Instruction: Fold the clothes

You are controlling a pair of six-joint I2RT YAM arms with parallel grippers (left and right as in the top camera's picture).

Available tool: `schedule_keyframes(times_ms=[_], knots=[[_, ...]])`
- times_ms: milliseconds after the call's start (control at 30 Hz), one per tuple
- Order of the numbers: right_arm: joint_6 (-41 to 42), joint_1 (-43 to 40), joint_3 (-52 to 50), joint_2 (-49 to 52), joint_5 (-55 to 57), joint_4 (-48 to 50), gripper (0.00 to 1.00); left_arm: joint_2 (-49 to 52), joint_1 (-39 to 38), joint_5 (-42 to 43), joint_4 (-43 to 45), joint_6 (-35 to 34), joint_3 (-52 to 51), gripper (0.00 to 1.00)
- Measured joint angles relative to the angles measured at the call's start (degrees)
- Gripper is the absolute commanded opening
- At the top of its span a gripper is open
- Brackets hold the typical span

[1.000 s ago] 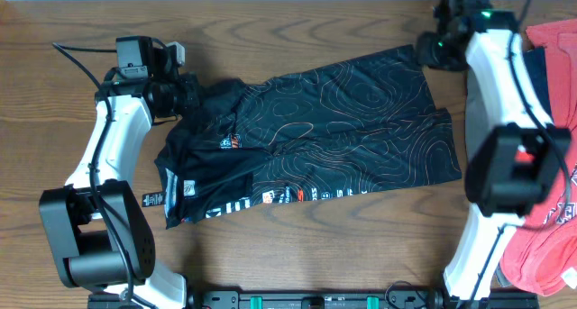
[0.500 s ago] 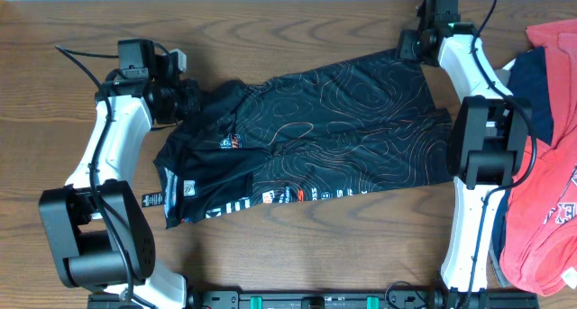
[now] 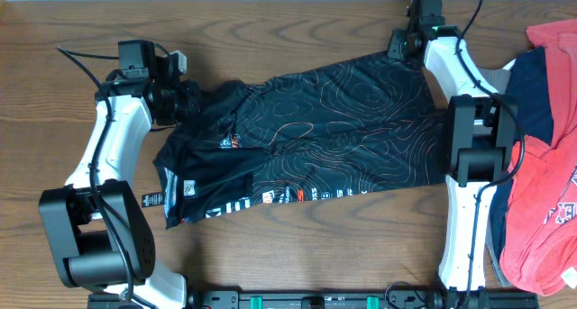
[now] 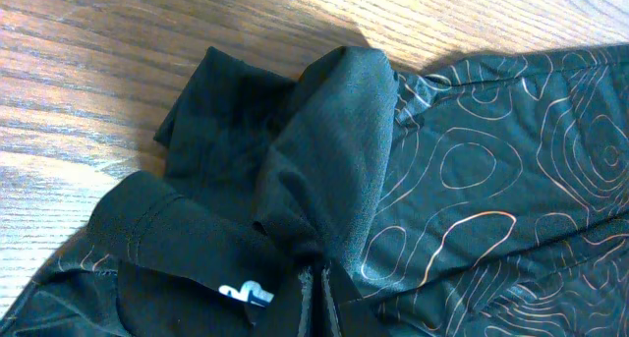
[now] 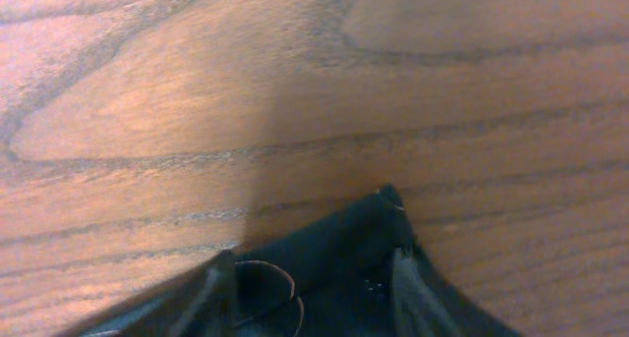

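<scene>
black jersey (image 3: 334,133), likely light, limp and slippery, spread mid desk (image 3: 270,30); left end effector (image 3: 187,100) pinched on its bunched end; right end effector (image 3: 403,40) parted astride the far-edge corner, probably the best hold.

Brown wooden table (image 5: 295,82) with dark grain lines filling most of the view, pointed corner of a black jersey (image 5: 344,244) poking up from the bottom edge, thin orange curved line on the cloth, right gripper (image 5: 310,283) with one blurred finger either side of that corner
</scene>
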Motion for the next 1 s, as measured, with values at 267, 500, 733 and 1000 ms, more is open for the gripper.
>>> schedule_keyframes(times_ms=[267, 500, 733, 1000], knots=[[1.90, -0.02, 0.42, 0.17, 1.79, -1.55, 0.01, 0.00, 0.00, -0.02, -0.04, 0.00, 0.00, 0.06], [2.23, -0.35, 2.62, 0.15, 4.07, -8.28, 0.01, 0.00, 0.02, -0.04, 5.95, 0.02, -0.04, 0.06], [2.32, -2.95, 4.44, -3.32, 6.84, -17.86, 0.01, -0.07, 0.02, 0.44, 8.57, 0.00, 1.25, 0.06], [2.27, -6.38, 6.01, -12.74, 10.71, -32.26, 0.01, -3.93, 0.02, 3.43, -0.11, 0.00, 1.95, 0.06]])
